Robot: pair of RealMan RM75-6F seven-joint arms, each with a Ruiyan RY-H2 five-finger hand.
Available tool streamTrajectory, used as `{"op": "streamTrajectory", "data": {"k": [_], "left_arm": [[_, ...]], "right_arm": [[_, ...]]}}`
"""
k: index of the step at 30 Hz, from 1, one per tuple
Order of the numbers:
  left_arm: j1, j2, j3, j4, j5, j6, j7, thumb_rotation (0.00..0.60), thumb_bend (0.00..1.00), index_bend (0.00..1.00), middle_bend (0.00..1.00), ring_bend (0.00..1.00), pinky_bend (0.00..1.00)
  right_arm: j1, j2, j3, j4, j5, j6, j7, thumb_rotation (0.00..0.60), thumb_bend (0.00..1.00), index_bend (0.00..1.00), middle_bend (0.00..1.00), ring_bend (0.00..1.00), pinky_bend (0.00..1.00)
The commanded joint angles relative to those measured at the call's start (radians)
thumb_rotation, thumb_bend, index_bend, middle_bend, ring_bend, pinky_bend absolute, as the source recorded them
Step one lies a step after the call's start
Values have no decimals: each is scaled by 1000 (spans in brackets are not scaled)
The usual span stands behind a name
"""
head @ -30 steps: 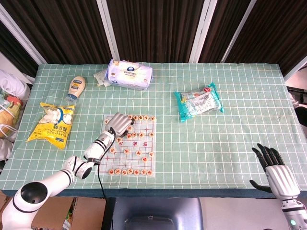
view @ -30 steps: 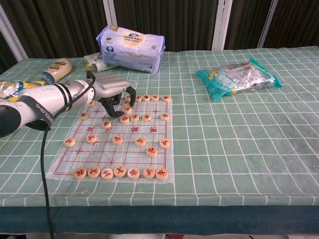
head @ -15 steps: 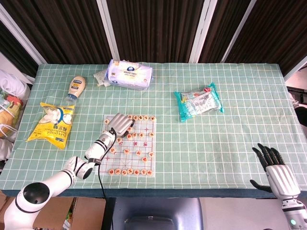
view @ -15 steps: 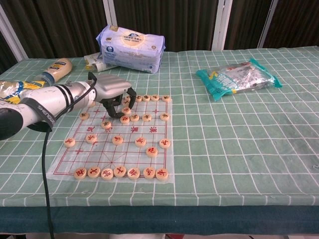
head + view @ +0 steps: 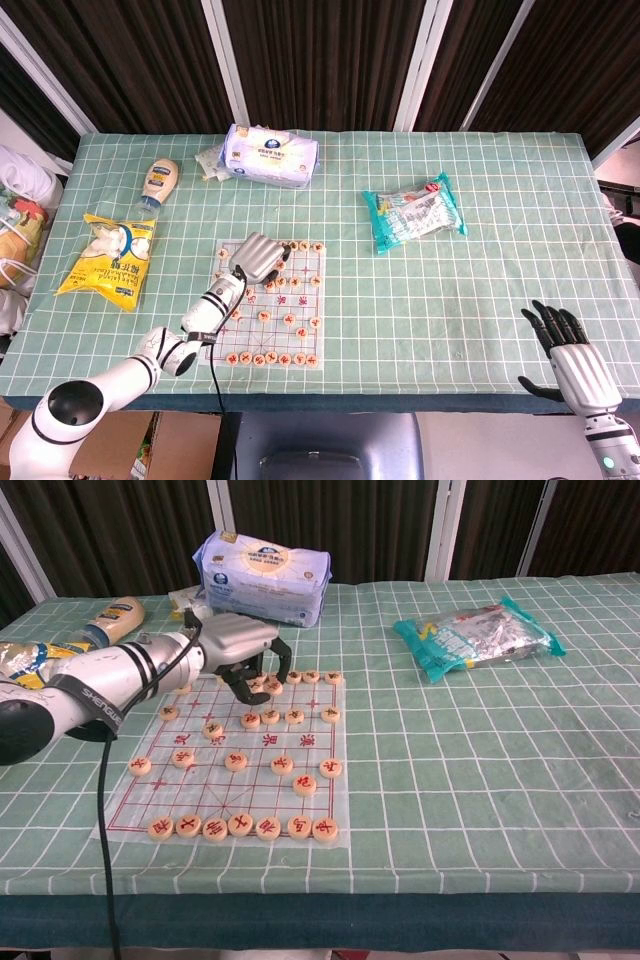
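Observation:
A Chinese chess board [image 5: 303,303] [image 5: 200,780] lies near the table's front left, with round wooden pieces [image 5: 241,825] in rows on it. My left hand [image 5: 258,258] [image 5: 245,648] hovers over the board's far left corner, palm down. Its fingers curl down around two pieces [image 5: 257,685] by the far row. Whether one is pinched I cannot tell. My right hand [image 5: 565,350] shows only in the head view, at the bottom right over the table's front edge. Its fingers are spread and it holds nothing.
A blue-white tissue pack [image 5: 270,155] [image 5: 265,575] lies at the back, left of centre. A green snack bag [image 5: 413,212] [image 5: 478,635] is right of centre. A mayonnaise bottle [image 5: 158,182] [image 5: 112,615] and a yellow bag [image 5: 110,258] lie on the left.
My left hand has risen a little and moved right and toward the board's far edge, fingers still curled. The right hand has barely shifted.

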Motion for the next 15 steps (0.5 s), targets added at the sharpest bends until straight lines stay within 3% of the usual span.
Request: {"op": "streamTrajectory", "data": {"k": [1,15], "left_arm": [[-11,-25,-18,-3,-13,10,15,600,342,615,1000,1000,1000],[-112,-199,-102,157,-79,0,113,600,332,598,1000,1000,1000]], "right_arm": [[6,2,-3,1,-5,-8,9,600,294,0,0,0,0],[29,20,-21,14,-23,-46,83,600,294,0,0,0,0]]}}
